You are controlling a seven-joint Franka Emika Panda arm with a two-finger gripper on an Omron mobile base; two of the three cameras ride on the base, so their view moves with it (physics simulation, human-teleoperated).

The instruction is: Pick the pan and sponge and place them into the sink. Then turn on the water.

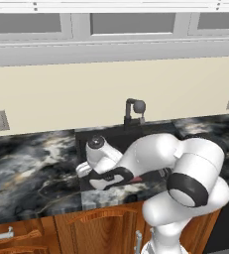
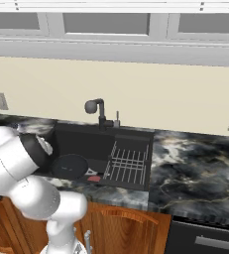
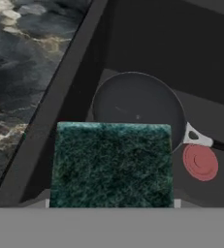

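Green scrub fibre fills the lower middle of the hand view: the sponge (image 3: 112,164) sits right at the fingertips, apparently clamped between partly closed jaws, though only the fingers' pale edges show on both sides of it, so the hold is a fair guess. Below it the pan (image 3: 136,109) already lies in the sink (image 3: 147,34), its handle reaching toward the red drain piece (image 3: 200,162). If released here, the sponge would likely land on the pan's near rim and settle inside it, which is acceptable. The counter (image 3: 21,72) lies close on one side, so a sideways drift could drop it on the stone.
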